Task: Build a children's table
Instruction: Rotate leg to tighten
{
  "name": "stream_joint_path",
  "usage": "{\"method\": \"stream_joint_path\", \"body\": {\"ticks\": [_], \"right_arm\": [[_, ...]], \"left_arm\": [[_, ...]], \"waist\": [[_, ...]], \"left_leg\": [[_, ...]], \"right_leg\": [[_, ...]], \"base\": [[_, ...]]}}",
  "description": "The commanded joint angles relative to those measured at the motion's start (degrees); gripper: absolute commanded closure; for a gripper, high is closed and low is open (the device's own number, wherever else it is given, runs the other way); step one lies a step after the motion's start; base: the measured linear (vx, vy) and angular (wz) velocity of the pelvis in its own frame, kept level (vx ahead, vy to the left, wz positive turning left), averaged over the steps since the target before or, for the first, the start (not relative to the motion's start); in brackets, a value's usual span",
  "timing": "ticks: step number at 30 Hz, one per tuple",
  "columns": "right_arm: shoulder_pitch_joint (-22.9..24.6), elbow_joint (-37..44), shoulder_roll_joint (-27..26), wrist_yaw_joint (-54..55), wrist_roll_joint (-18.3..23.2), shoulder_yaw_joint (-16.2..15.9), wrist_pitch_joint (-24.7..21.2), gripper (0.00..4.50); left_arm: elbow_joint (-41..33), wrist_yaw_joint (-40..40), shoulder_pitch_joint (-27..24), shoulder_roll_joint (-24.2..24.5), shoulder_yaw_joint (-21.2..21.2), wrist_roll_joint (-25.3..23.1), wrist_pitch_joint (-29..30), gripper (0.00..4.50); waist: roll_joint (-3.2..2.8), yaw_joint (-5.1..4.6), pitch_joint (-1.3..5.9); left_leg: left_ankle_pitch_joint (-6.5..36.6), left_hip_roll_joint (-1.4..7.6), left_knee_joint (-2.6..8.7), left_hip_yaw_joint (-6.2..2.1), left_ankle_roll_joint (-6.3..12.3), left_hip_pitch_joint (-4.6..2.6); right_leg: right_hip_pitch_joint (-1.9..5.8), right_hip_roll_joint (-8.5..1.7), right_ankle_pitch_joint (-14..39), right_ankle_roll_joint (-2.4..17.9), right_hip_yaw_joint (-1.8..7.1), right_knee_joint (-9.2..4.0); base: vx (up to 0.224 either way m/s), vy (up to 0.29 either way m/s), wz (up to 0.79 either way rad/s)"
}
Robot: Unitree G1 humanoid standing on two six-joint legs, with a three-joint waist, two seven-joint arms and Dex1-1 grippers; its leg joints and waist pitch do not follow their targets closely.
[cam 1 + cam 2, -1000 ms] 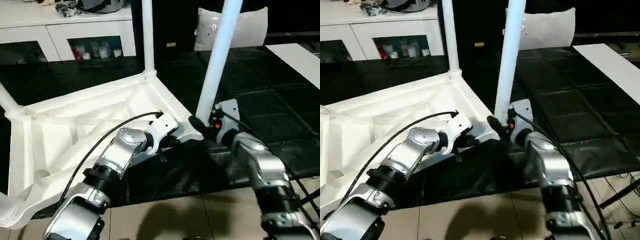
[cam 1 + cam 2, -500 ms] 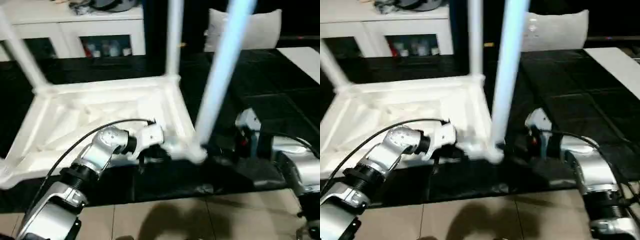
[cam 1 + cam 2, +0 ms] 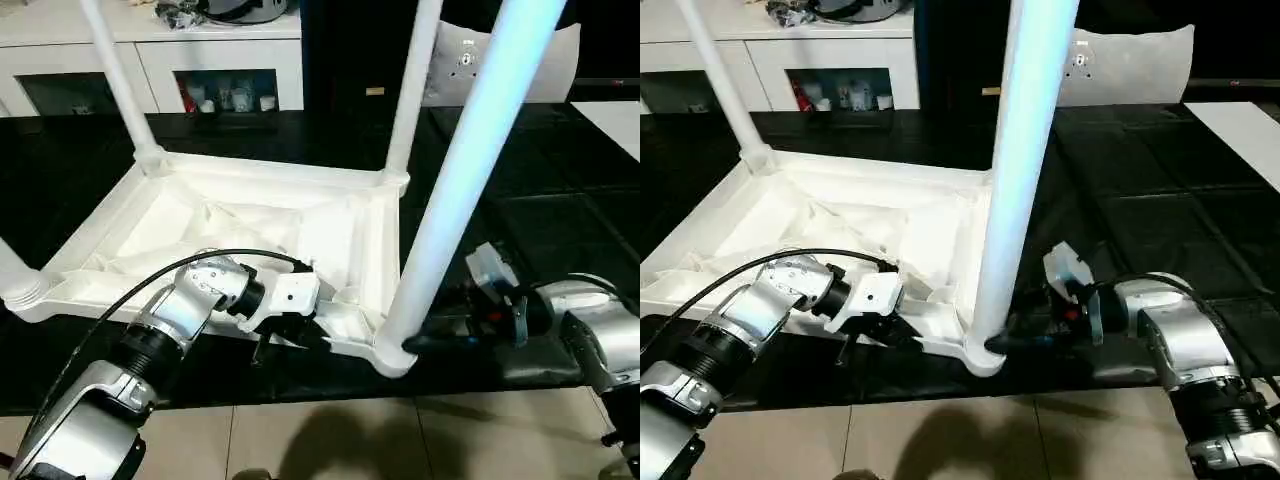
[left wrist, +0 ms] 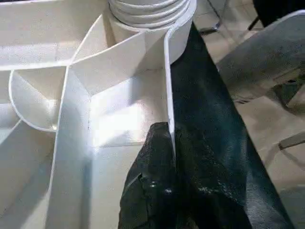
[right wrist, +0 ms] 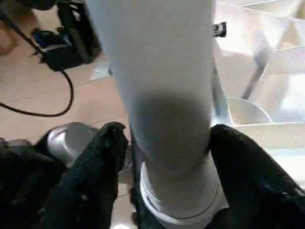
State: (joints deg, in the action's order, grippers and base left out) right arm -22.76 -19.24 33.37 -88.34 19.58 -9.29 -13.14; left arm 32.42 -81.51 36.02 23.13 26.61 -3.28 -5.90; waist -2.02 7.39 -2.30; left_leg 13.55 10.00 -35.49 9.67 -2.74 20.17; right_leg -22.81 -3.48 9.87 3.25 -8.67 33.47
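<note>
My two head cameras look forward and down from above my forearms, a little apart, so both take in the same upturned table top (image 3: 250, 215), the near leg (image 3: 1015, 180) and the cabinet (image 3: 150, 50) far off at 12 o'clock. In the right eye everything sits shifted toward 9 o'clock. My left wrist camera looks along my left claw (image 4: 164, 191), very near the rim of the top. My right wrist camera looks along my right claw (image 5: 162, 191), close against that near leg, with floor (image 5: 57, 100) beyond.
</note>
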Motion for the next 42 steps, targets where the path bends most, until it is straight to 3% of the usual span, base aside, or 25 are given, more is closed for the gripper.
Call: {"method": "stream_joint_path", "body": {"ticks": [1,2,6,11,14,15,17,18,20,21,22,24,26,27,30,32,35,37,42], "right_arm": [[-1.48,-3.03,-0.84,-1.83,-0.88,-1.06,1.6,1.7],[-1.48,-3.03,-0.84,-1.83,-0.88,-1.06,1.6,1.97],[-2.77,-7.23,-1.89,-2.59,-1.95,-1.85,2.6,2.22],[-4.4,-13.15,-4.55,0.8,-2.83,-1.23,4.4,2.37],[-6.25,-17.74,-7.78,7.56,-3.82,0.19,5.75,2.4],[-6.53,-17.82,-9.54,12.22,-4.33,0.58,4.91,2.41],[-6.5,-17.12,-11.83,18.81,-5.16,1.65,3.73,2.43],[-5.87,-15.34,-11.96,20.69,-5.06,2.33,2.39,2.44],[-2.87,-5.4,-13.06,32.13,-4.97,6.32,-5.49,2.46],[-2.73,-3.79,-13.75,35.37,-5.34,7.21,-7.06,2.48],[-3.25,-3.33,-14.94,39.08,-6.05,8.0,-8.42,2.48],[-4.49,-3.75,-16.92,44.75,-7.1,9.31,-9.98,2.49],[-5.41,-4.26,-18.5,48.75,-7.87,10.01,-10.55,2.49],[-6.19,-4.26,-20.65,53.31,-8.87,10.39,-10.9,2.49],[-5.87,-2.31,-23.62,58.35,-9.15,11.26,-9.92,2.49],[-5.36,-0.75,-24.43,59.56,-9.25,11.28,-10.21,1.81],[-4.66,0.94,-24.97,58.35,-8.12,11.39,-10.39,1.78],[-3.93,1.95,-23.98,56.41,-8.07,10.88,-10.2,1.4],[-2.51,3.39,-20.77,52.37,-7.16,10.88,-9.37,0.97]], "left_arm": [[-0.42,-2.27,0.57,-0.46,2.61,-1.03,-1.74,4.5],[-0.42,-2.27,0.57,-0.46,2.61,-1.03,-1.74,4.5],[-0.33,-2.64,0.28,-0.71,2.1,-0.47,-1.1,4.5],[-1.5,-1.44,-0.54,-1.63,0.55,1.2,3.71,4.5],[-2.58,1.17,-0.76,-3.2,-1.0,2.62,8.79,4.5],[-2.74,2.93,-0.68,-4.14,-1.67,2.87,10.72,4.5],[-2.82,6.03,-0.44,-5.88,-2.8,3.21,13.39,4.5],[-2.8,7.22,-0.31,-6.55,-3.24,3.34,14.24,4.5],[-2.42,14.7,0.56,-10.48,-5.63,3.51,18.53,4.5],[-2.29,16.84,0.81,-11.44,-6.15,3.25,19.42,4.5],[-2.0,19.1,1.12,-12.47,-6.55,2.79,20.36,4.5],[-1.67,22.94,1.59,-14.09,-7.24,1.83,22.12,4.5],[-1.36,26.44,2.02,-15.28,-7.91,0.92,23.77,4.5],[-0.8,31.95,2.64,-17.38,-9.82,0.41,26.15,4.5],[0.09,37.03,3.36,-19.44,-11.79,0.19,26.66,4.5],[-0.18,37.43,3.22,-19.58,-11.46,-0.49,26.49,4.5],[-0.93,35.98,2.6,-18.63,-10.56,-0.76,25.26,4.5],[-1.12,35.32,2.25,-17.77,-10.24,-1.04,24.81,4.5],[-0.29,33.82,2.06,-15.61,-9.41,-1.7,22.54,4.5]], "waist": [[0.86,-0.12,4.09],[0.83,-0.06,4.09],[0.96,0.42,4.24],[0.98,0.25,3.87],[0.89,-0.52,3.64],[0.92,-1.45,3.47],[0.95,-2.45,3.45],[0.85,-2.89,3.53],[0.83,-3.34,3.6],[0.95,-3.8,3.78],[0.95,-3.8,3.78],[1.2,-4.78,3.98],[1.07,-5.27,4.11],[0.97,-5.38,4.23],[1.15,-5.29,4.12],[0.95,-5.15,4.27],[0.76,-4.96,4.23],[0.86,-4.94,4.18],[0.82,-4.61,4.04]], "left_leg": [[-0.58,3.91,3.52,-1.11,7.44,0.18],[-0.56,3.95,3.51,-1.11,7.41,0.16],[-1.81,4.2,3.45,-1.22,7.61,0.13],[0.68,3.83,3.73,-1.0,6.33,-0.02],[2.73,3.79,3.87,-0.99,5.32,-0.16],[3.91,3.61,4.04,-1.14,4.13,-0.25],[4.41,3.37,4.08,-1.3,3.57,-0.16],[4.14,3.33,4.03,-1.4,3.63,0.0],[2.8,3.82,4.13,-1.57,3.36,-0.57],[2.26,3.71,4.15,-1.67,3.44,-0.09],[2.26,3.71,4.15,-1.67,3.44,-0.09],[1.24,2.85,3.74,-1.36,4.6,0.54],[-0.06,2.74,3.58,-1.39,5.2,0.8],[-0.99,2.65,3.43,-1.31,5.72,0.91],[-1.18,2.9,3.53,-1.27,6.62,0.66],[-2.39,3.28,3.53,-1.53,7.15,0.68],[-2.82,3.49,3.5,-1.53,8.39,0.65],[-2.82,3.58,3.51,-1.51,8.64,0.6],[-1.59,3.48,3.56,-1.42,8.61,0.63]], "right_leg": [[3.7,-6.18,15.75,4.82,4.14,-4.09],[3.67,-6.18,15.81,4.81,4.18,-4.07],[3.67,-6.22,13.39,5.16,4.28,-3.55],[3.73,-6.17,19.05,3.85,4.07,-4.53],[3.59,-6.22,21.97,3.43,3.89,-5.03],[3.72,-6.11,24.24,2.8,3.68,-5.44],[3.87,-6.04,25.07,2.32,3.54,-5.64],[4.05,-6.07,24.72,2.13,3.53,-5.61],[3.75,-5.74,21.67,2.49,3.92,-5.37],[4.15,-5.97,20.52,3.13,3.81,-5.13],[4.15,-5.97,20.52,3.13,3.81,-5.13],[4.35,-6.04,19.35,3.71,3.72,-5.14],[4.33,-5.9,18.11,3.91,3.62,-5.11],[4.27,-5.75,16.75,3.94,3.71,-4.91],[3.94,-5.68,16.84,3.92,3.69,-5.17],[3.92,-5.79,14.35,4.52,3.82,-4.59],[3.92,-6.09,11.7,5.95,4.05,-4.18],[3.92,-6.16,10.88,6.42,4.14,-4.1],[4.08,-6.13,12.62,5.64,4.17,-4.36]], "base": [[0.0,0.0,0.0],[0.0,0.0,0.0],[0.0,0.0,0.0],[0.0,0.0,0.0],[0.0,0.0,0.0],[0.0,0.0,0.0],[0.0,0.0,0.0],[0.0,0.0,0.0],[0.0,0.0,0.0],[0.0,0.0,0.0],[0.0,0.0,0.0],[0.0,0.0,0.0],[0.0,0.0,0.0],[0.0,0.0,0.0],[0.0,0.0,0.0],[0.0,0.0,0.0],[0.0,0.0,0.0],[0.0,0.0,0.0],[0.0,0.0,0.0]]}}
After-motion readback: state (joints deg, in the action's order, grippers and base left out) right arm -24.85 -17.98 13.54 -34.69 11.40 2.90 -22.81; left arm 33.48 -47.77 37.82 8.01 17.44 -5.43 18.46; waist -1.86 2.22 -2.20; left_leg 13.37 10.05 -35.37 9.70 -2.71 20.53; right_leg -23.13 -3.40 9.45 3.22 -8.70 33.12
